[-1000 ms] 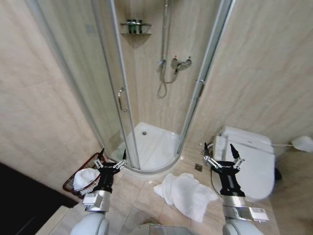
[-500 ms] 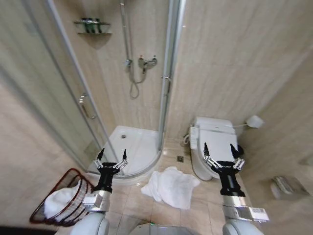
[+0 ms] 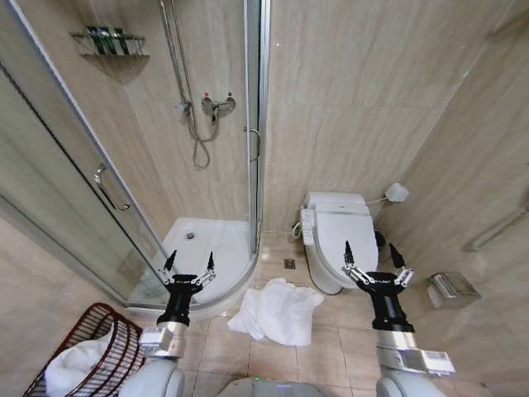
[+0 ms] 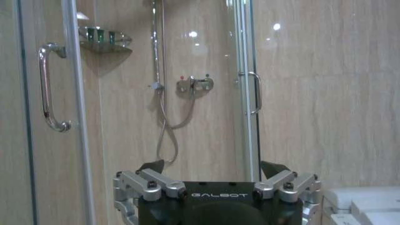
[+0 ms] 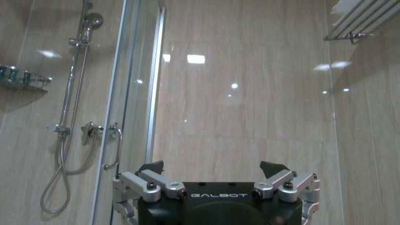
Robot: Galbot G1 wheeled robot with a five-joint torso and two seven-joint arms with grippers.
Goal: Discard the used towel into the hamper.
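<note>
The used towel (image 3: 277, 310) is a crumpled white heap on the tiled floor, between the shower tray and the toilet, ahead of and between my two arms. The hamper (image 3: 106, 327), a dark red open-weave basket, stands at the lower left with another white cloth (image 3: 70, 368) inside. My left gripper (image 3: 190, 258) is held up, open and empty, to the right of the hamper and left of the towel. My right gripper (image 3: 369, 248) is also raised, open and empty, to the right of the towel. Both grippers face the wall in the wrist views, the left gripper (image 4: 214, 165) and the right gripper (image 5: 212, 165) open.
A glass shower enclosure (image 3: 254, 124) with a white tray (image 3: 202, 248) fills the left. Its door (image 3: 74, 182) stands open near the hamper. A white toilet (image 3: 335, 231) sits right of the towel. A paper holder (image 3: 450, 288) juts from the right wall.
The camera has swung to the right: the shower and hamper slid left in the picture and the toilet came toward the middle. Both grippers hold the same raised, open pose.
</note>
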